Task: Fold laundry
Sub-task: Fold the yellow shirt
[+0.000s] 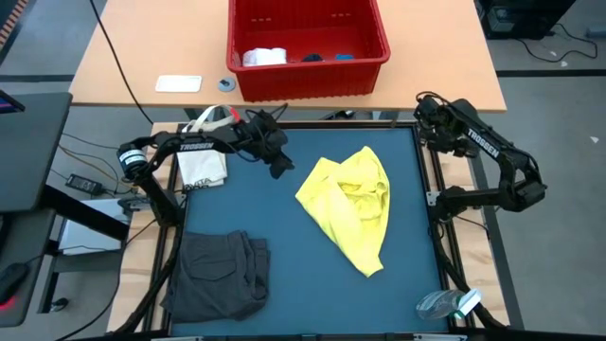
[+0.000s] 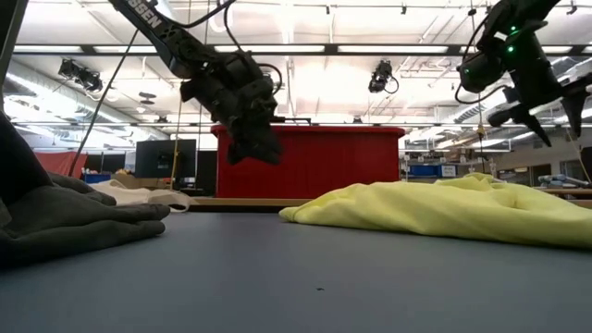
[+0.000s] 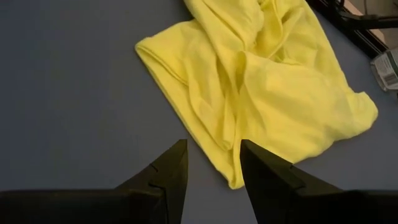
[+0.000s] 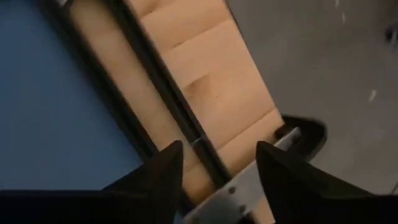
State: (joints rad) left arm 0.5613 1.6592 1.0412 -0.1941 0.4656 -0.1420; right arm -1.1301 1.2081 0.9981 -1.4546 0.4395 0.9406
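Yellow T-shirt: crumpled heap, centre-right of the high view, on the dark blue mat; not folded, nothing gripping it.
Dark grey garment: lower left of the high view, bunched, partly over the mat's left edge.
White cloth: left edge of the mat, under the left arm; a second white piece lies in the red basket at top centre, beside small blue and dark pieces.
Left gripper: upper centre-left of the high view, raised clear of the mat in the low view, aimed at the shirt's near edge. Fingers part-way open, a clear gap between them, holding nothing.
Right gripper: arm folded back at the upper right of the high view, off the mat, over the wooden frame rail. Fingers spread, empty.
Step (judgement): right arm about to move in toward the mat; folding not begun.
Risk 1: shirt lies in doubled layers, so a pinch at the near hem may take one layer only and drag the heap rather than spread it.
Risk 2: a one-armed pull could slide the shirt toward the mat's right edge; right arm is well away.
Risk 3: a low approach may plough cloth ahead of the fingers.
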